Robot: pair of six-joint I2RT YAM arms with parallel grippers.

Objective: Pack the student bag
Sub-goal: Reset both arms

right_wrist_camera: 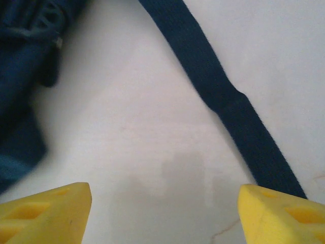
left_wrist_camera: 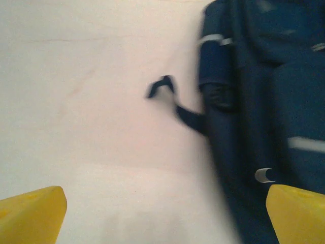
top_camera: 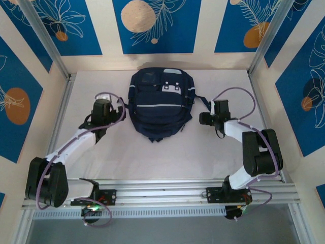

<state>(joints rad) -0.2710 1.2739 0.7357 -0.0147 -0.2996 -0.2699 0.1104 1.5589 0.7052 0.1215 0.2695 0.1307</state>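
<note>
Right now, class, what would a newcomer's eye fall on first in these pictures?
The dark navy student bag lies flat on the white table. The left gripper and right gripper flank it, both open; a dark strap crosses the table ahead of the right one.

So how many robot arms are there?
2. The left arm is on the left of the student bag; the right arm is on its right. No others seem hidden.

A white desk [top_camera: 152, 157] lies mid-frame, blue leaf-patterned wall panels [top_camera: 155, 25] line the top and sides, and a metal rail [top_camera: 162, 190] crosses the bottom.
</note>
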